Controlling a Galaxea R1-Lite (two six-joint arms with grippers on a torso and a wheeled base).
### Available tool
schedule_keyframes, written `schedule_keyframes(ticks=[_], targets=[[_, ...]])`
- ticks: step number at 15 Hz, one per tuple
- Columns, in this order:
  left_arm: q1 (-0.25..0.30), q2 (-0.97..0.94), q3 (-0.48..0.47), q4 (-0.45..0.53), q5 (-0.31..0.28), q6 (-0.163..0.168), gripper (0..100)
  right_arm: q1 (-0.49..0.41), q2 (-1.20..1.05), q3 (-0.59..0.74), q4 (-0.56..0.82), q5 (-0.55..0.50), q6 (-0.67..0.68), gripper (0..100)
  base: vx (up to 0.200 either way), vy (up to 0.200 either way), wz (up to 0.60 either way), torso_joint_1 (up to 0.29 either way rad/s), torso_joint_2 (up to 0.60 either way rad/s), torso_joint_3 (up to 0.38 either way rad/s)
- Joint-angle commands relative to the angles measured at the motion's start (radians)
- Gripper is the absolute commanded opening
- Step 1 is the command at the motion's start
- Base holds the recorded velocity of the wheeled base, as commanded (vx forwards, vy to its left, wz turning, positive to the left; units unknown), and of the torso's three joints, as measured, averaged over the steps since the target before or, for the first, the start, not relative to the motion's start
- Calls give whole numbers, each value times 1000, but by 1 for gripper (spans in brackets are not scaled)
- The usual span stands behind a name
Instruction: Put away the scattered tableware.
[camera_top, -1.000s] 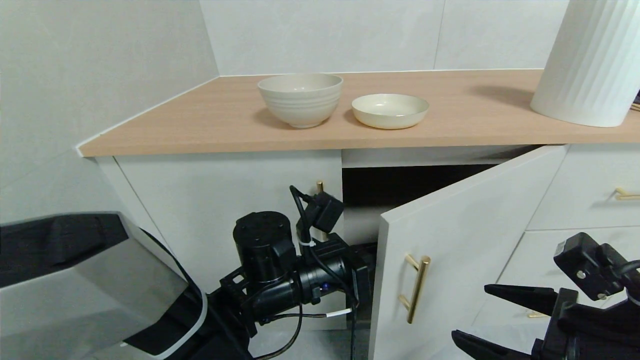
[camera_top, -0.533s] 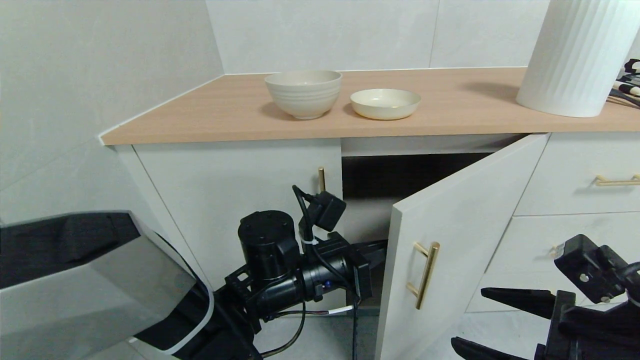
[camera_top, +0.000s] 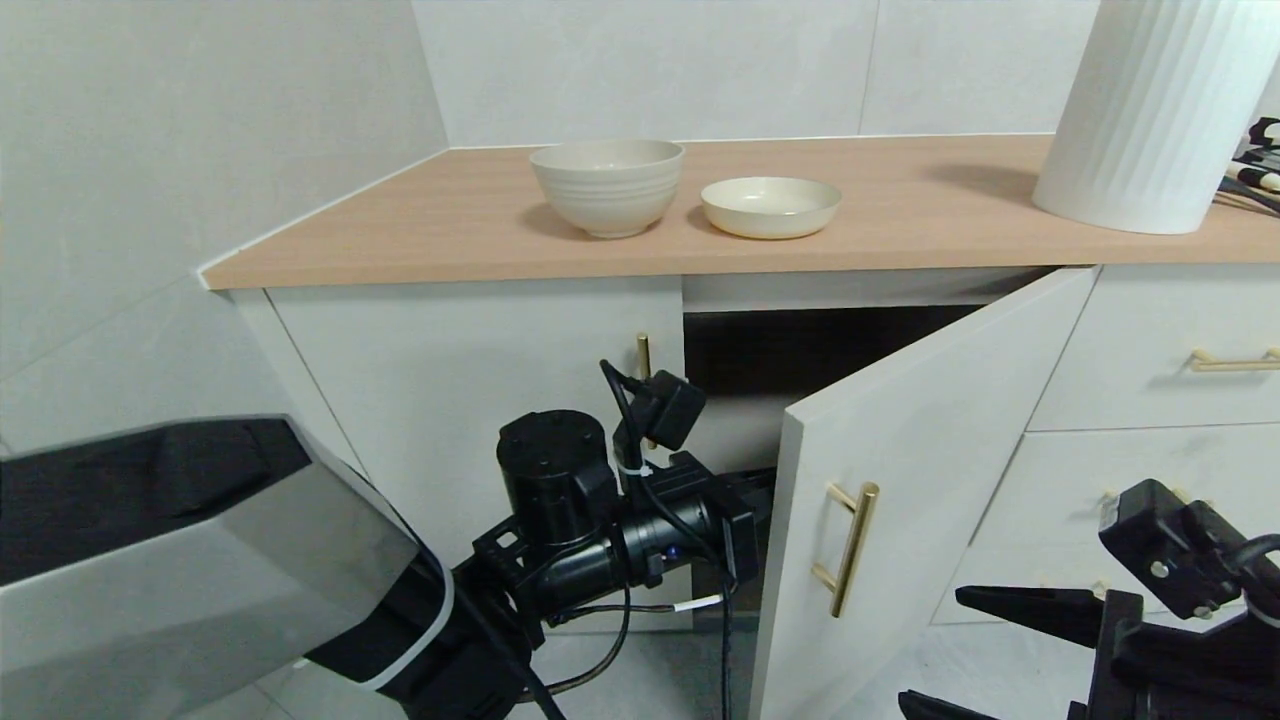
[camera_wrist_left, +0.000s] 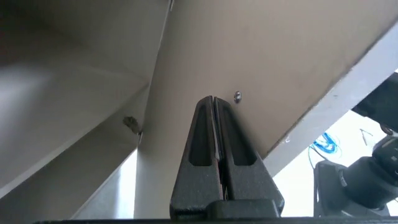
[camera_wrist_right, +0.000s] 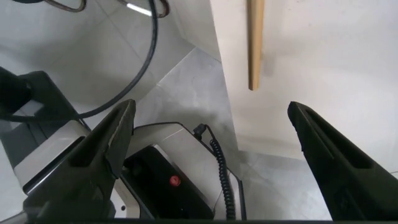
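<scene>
Head view: the bowl (camera_top: 607, 185) and the shallow dish (camera_top: 770, 205) sit side by side, just apart, on the wooden counter (camera_top: 420, 245), above the cabinet door (camera_top: 920, 440), which stands ajar. My left arm (camera_top: 590, 540) pokes into the gap behind that door. The right gripper (camera_top: 950, 650) hangs low on the door's outer side, fingers spread wide, holding nothing.

Left wrist view: the left gripper (camera_wrist_left: 213, 109) has its fingers pressed together with nothing between them — its tip is near a pale panel (camera_wrist_left: 280, 56).

Right wrist view: the right gripper (camera_wrist_right: 211, 124) gapes wide and empty — the gold handle (camera_wrist_right: 255, 43) lies ahead, between its fingers.
</scene>
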Motion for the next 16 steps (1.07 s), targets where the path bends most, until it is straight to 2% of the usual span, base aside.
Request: schedule_keyframes(ticks=[1, 7, 8, 10, 11, 13, 14, 15, 16], targets=[[-1, 12, -9, 0, 1, -1, 0, 11, 3, 1, 0, 1, 0, 100, -200, 0, 0, 12, -2, 2], [-1, 61, -52, -1, 12, -2, 0, 23, 3, 5, 0, 1, 0, 100, 0, 0, 0, 0, 0, 0], [-1, 70, -62, -3, 21, -1, 0, 23, 3, 5, 0, 1, 0, 100, 0, 0, 0, 0, 0, 0], [-1, 92, -94, -4, 82, -1, 0, 32, 2, 5, 0, 4, 0, 100, 0, 0, 0, 0, 0, 0], [-8, 87, -91, -6, 84, 1, 0, 38, -4, 7, 0, 18, 2, 100, 0, 0, 0, 0, 0, 0], [-59, 66, -60, -34, 79, 2, 0, 47, -38, 22, -2, 110, 3, 100, 0, 0, 0, 0, 0, 0], [-111, 46, -19, -70, 67, 2, 0, 64, -66, 37, -2, 200, 3, 100, 0, 0, 0, 0, 0, 0], [-137, 38, 1, -84, 55, 2, 0, 73, -82, 47, 0, 243, 3, 100, 0, 0, 0, 0, 0, 0], [-137, 38, 1, -84, 55, 2, 0, 73, -82, 47, 0, 243, 3, 100, 0, 0, 0, 0, 0, 0]])
